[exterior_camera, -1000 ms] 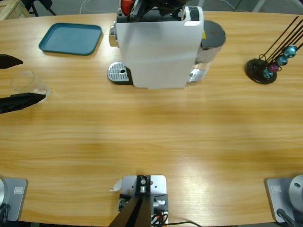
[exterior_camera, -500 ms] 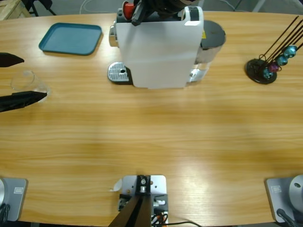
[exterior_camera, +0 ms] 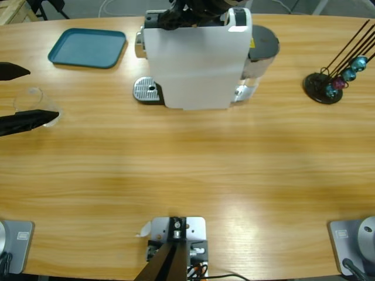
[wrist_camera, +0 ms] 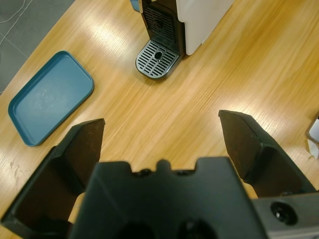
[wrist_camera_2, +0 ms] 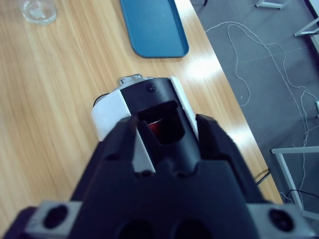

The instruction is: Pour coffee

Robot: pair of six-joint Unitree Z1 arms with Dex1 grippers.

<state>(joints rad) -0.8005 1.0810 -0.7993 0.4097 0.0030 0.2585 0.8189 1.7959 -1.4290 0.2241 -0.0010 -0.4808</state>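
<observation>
High view: a white coffee machine (exterior_camera: 196,58) stands at the far middle of the wooden table (exterior_camera: 187,170), its round metal drip tray (exterior_camera: 146,89) jutting out on one side. A teal tray (exterior_camera: 88,48) lies well apart from it toward one end, and a black capsule stand (exterior_camera: 328,82) with coloured capsules sits at the other end. Near the teal tray's end a small clear glass (exterior_camera: 36,105) stands on the wood, below the two black jaws of the left gripper (exterior_camera: 17,96), which are spread wide and do not touch it. In the left wrist view those jaws gape open over bare wood, facing the drip tray. The right gripper (wrist_camera_2: 167,134) hangs over the machine's top, its jaws parted over the dark capsule slot (wrist_camera_2: 162,122), where something red shows. They grip nothing. No coffee can be made out in the glass or anywhere else.
</observation>
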